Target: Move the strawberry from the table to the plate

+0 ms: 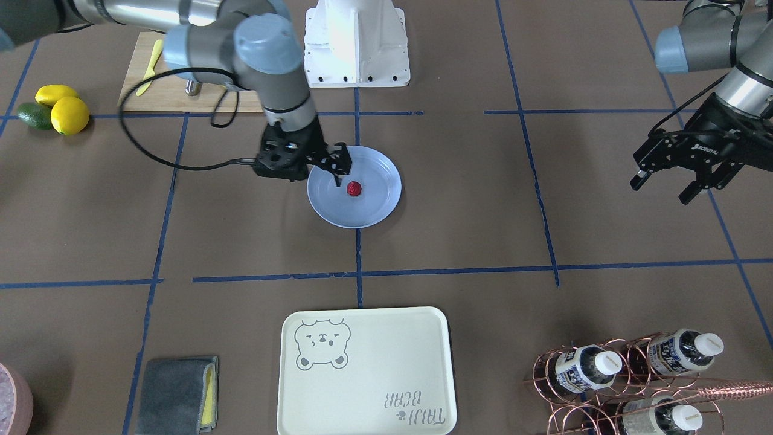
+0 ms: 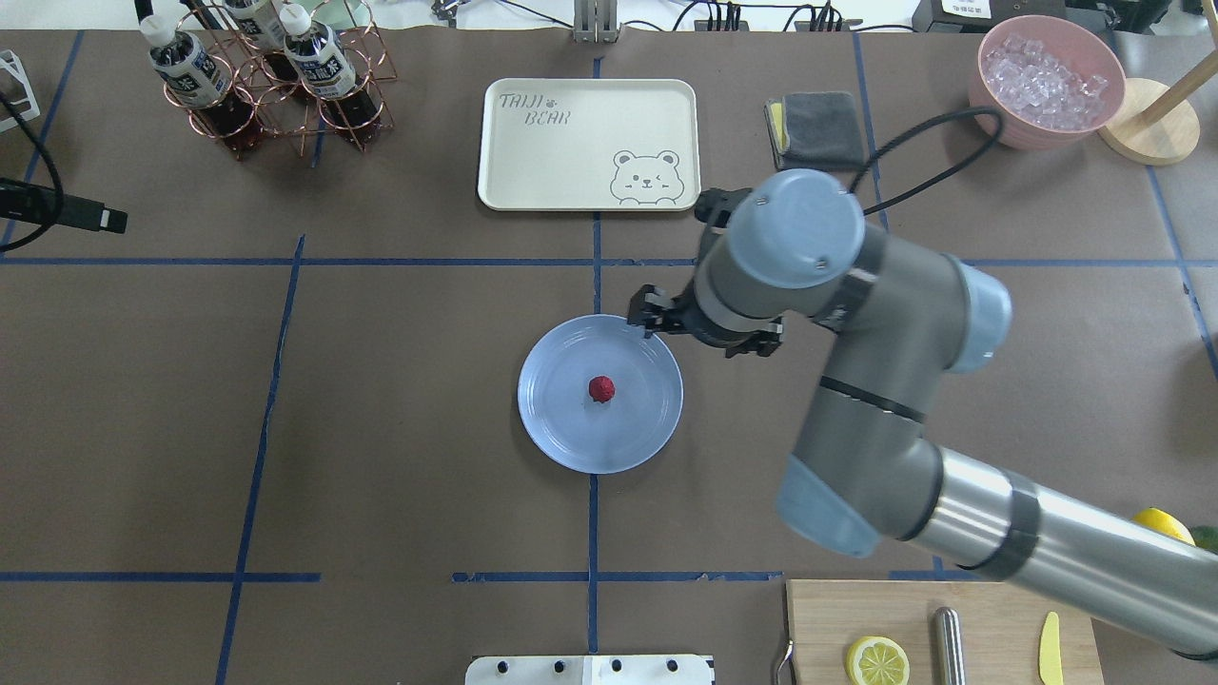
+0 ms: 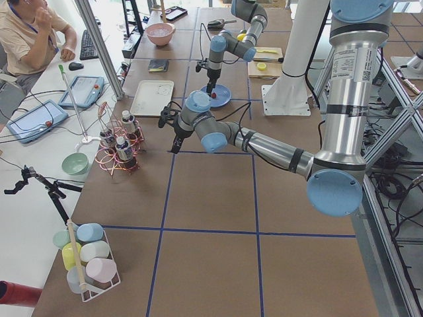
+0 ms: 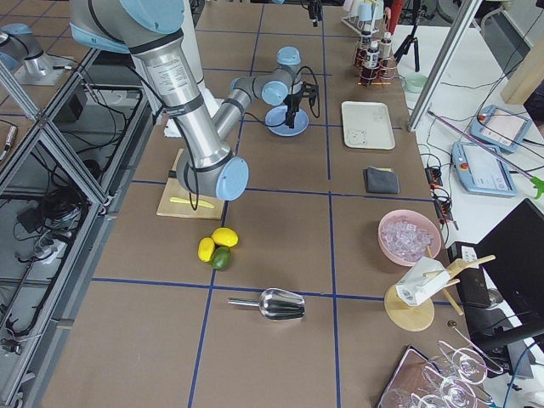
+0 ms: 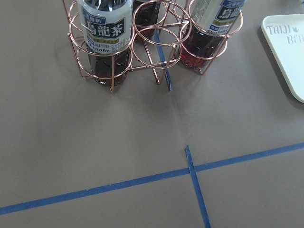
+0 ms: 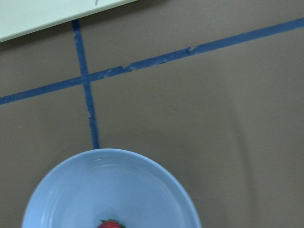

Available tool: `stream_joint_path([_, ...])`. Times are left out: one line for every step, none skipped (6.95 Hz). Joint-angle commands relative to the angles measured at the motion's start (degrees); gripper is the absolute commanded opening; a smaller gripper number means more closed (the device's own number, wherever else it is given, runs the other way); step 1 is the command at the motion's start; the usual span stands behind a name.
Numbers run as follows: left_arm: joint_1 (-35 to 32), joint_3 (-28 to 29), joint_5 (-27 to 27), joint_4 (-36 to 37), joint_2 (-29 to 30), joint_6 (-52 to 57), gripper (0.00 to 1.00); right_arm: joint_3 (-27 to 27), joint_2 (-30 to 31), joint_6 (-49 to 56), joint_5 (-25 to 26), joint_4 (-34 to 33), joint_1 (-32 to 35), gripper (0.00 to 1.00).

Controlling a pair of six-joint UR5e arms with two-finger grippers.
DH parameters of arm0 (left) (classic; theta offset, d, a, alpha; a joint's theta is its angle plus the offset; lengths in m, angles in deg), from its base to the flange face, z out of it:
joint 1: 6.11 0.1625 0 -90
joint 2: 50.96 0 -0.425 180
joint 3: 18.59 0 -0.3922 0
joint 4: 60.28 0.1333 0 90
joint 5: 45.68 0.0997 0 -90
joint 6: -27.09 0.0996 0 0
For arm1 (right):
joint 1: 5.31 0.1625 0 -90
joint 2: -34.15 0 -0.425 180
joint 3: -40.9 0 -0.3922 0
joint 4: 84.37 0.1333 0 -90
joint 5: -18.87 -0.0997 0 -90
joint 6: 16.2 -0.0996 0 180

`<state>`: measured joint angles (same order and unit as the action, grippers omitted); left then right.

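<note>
Strawberry (image 1: 354, 189) sits free on the plate (image 1: 375, 212), roughly at its centre, nothing touching it. Plate is flat on the worktop (image 1: 483, 229), over a blue tape line. Right fingers (image 1: 337, 175) hang over the plate's rim on the robot's side, just beside the berry, tips pointing down, spread wide, holding nothing. The right wrist view shows the plate and the top of the berry at its bottom edge. Left fingers (image 1: 689, 192) are well apart from the plate, above bare worktop near the bottle rack (image 1: 628, 386), spread wide, empty.
</note>
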<state>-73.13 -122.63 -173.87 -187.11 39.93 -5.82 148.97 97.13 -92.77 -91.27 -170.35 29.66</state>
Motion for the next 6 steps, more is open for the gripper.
stream_joint_path([-3.5,1.6,-1.6,0.6,-1.9,11.5,1.00,9.5,15.5,12.2,-5.0,1.1,8.1,1.00])
stream_joint_path([-6.2,1.7,-1.6,5.8,-1.8,17.4,1.00,9.9,19.8,20.8,-7.1,1.4,13.6,1.00])
stream_joint_path([-10.3,0.9,-1.6,14.6,-1.2,25.5,1.00,9.1,23.5,29.8,-12.9,1.5,20.4,1.00])
stream_joint_path([-14.8,-0.3,-1.7,23.8,-0.5,32.7,1.00,7.4,26.9,38.9,-18.4,1.5,27.3,1.00])
stream_joint_path([-18.2,-2.1,-1.7,35.0,2.5,38.1,1.00,5.2,30.1,47.4,-20.5,1.5,32.4,1.00])
stream_joint_path([-23.3,-3.3,-1.6,46.8,5.8,42.2,1.00,2.8,32.7,55.4,-23.4,1.5,37.7,1.00])
